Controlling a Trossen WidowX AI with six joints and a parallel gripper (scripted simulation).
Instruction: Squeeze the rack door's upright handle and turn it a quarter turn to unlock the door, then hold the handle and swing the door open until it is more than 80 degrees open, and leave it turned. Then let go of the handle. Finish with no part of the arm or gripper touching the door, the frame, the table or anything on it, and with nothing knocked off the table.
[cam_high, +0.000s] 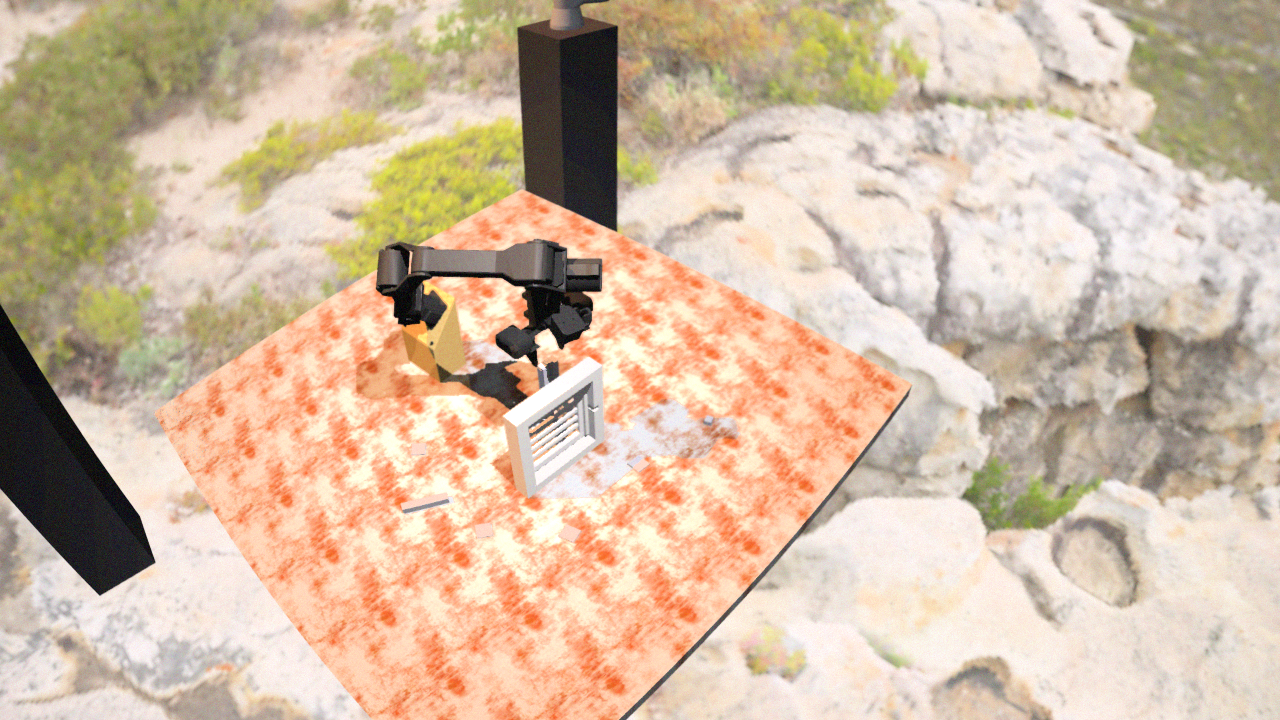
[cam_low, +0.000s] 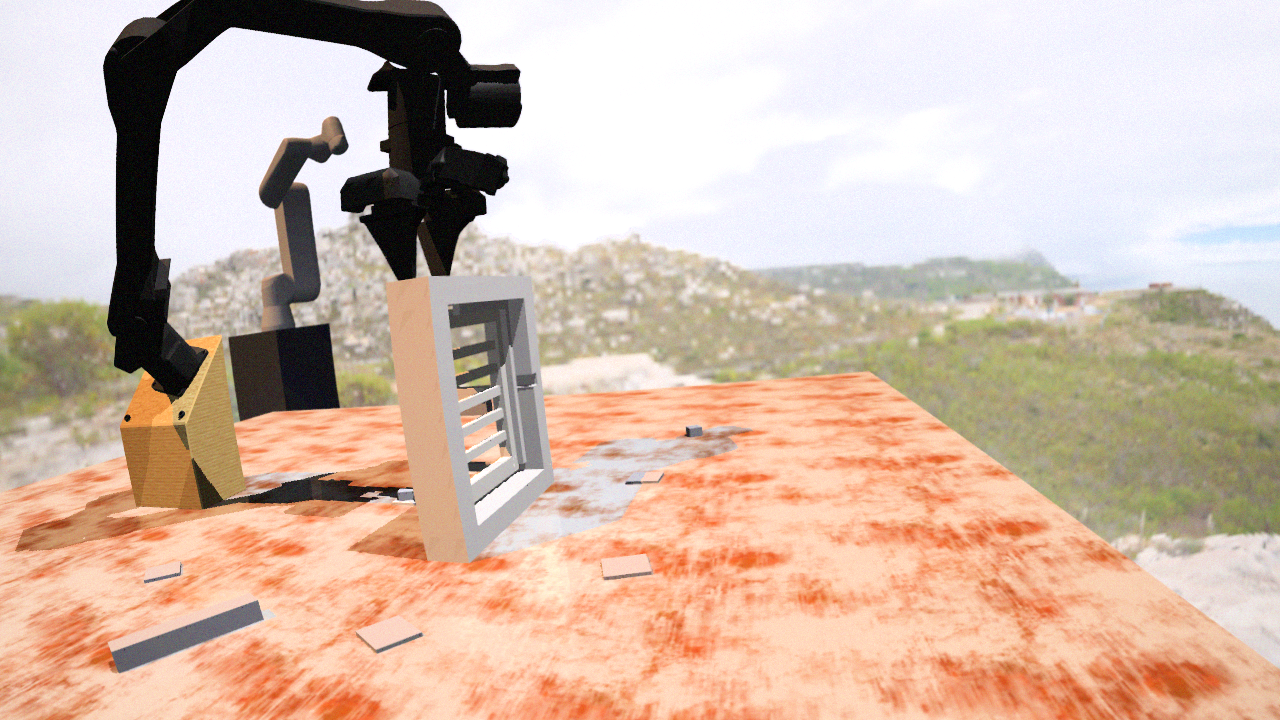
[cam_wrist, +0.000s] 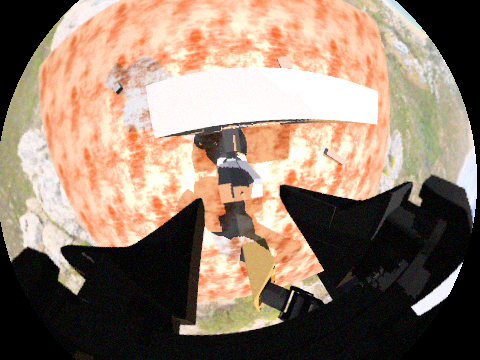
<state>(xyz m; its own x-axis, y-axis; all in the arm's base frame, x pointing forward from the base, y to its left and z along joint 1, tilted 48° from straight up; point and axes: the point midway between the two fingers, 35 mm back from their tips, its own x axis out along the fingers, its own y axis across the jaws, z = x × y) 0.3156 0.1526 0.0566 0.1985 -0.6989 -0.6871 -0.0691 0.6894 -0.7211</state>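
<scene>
Gripper (cam_high: 540, 354) (cam_low: 424, 273) (cam_wrist: 242, 196): exterior view, 12 o'clock of the white frame (cam_high: 523, 456) (cam_low: 438, 447) (cam_wrist: 225, 100), pointing down, fingers well apart, nothing between. Clock read from frame, left to right: wooden base (cam_high: 432, 344) (cam_low: 183, 465) (cam_wrist: 257, 265) at 9; grey bar (cam_high: 425, 503) (cam_low: 186, 635) (cam_wrist: 334, 156), 8, lying flat. Frame centre, upright; slatted door (cam_high: 554, 434) (cam_low: 483, 420) seen through its opening, angle unclear. Handle not made out. Small grey block (cam_high: 708, 420) (cam_low: 693, 430) (cam_wrist: 118, 88), 3.
</scene>
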